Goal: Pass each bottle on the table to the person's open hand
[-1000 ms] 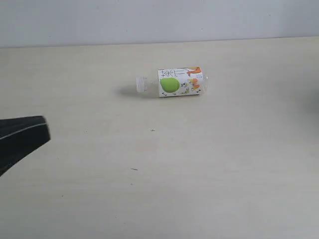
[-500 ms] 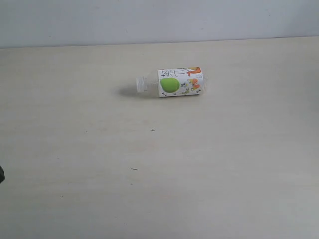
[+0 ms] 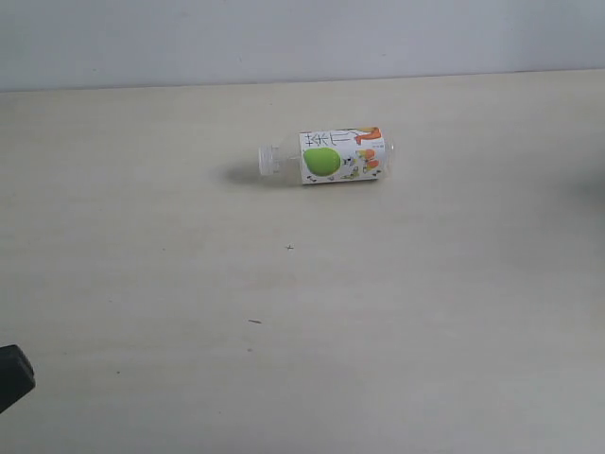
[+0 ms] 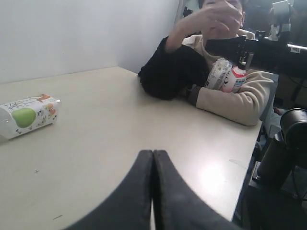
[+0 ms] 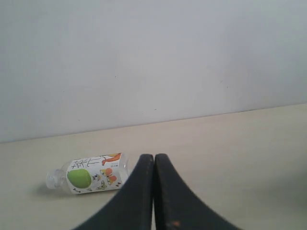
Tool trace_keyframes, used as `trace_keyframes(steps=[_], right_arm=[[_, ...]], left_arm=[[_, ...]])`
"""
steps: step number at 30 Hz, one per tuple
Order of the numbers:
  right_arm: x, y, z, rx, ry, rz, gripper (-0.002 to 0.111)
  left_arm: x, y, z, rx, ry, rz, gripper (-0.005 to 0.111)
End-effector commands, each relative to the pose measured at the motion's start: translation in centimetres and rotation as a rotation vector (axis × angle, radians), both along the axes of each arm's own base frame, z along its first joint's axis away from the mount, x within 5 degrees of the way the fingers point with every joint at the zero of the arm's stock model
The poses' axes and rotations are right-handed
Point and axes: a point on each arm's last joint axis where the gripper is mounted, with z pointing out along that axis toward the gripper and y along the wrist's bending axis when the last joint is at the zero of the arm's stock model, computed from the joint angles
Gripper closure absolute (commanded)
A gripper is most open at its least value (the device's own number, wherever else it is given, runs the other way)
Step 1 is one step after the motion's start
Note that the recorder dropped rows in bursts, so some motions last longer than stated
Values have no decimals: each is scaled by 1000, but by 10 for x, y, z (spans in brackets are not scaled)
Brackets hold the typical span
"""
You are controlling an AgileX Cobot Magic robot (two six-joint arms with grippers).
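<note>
Since one second ago, the black piece of the left arm (image 3: 11,376) has dropped from mid-height at the exterior view's left edge to its lower-left corner, where it is mostly cut off.

One bottle (image 3: 326,157) lies on its side on the table (image 3: 378,331), far from that corner, with its cap end toward the left of the exterior view. Its white label shows a green apple, orange fruit and dark characters too small to read. What it contains cannot be made out.

The left gripper (image 4: 153,152) and right gripper (image 5: 154,155) each show both fingers pressed together, pinching nothing.

In the left wrist view the person's hand (image 4: 218,19) is raised near the face, fingers loosely curled. Two more bottles (image 4: 225,75) sit tucked against the person's chest, partly hidden behind the right arm (image 4: 254,48), and their labels are unreadable.
</note>
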Motion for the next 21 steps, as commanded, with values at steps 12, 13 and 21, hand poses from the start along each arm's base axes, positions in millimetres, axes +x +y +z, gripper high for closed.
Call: trace_keyframes(steps=[12, 13, 21], right_arm=[[0, 0, -1, 2, 0, -5, 108], [0, 0, -1, 2, 0, -5, 108], [0, 0, -1, 2, 0, -5, 108]], left_arm=[[0, 1, 0, -8, 4, 5, 107], [0, 1, 0, -8, 4, 5, 107], [0, 1, 0, -9, 5, 4, 107]])
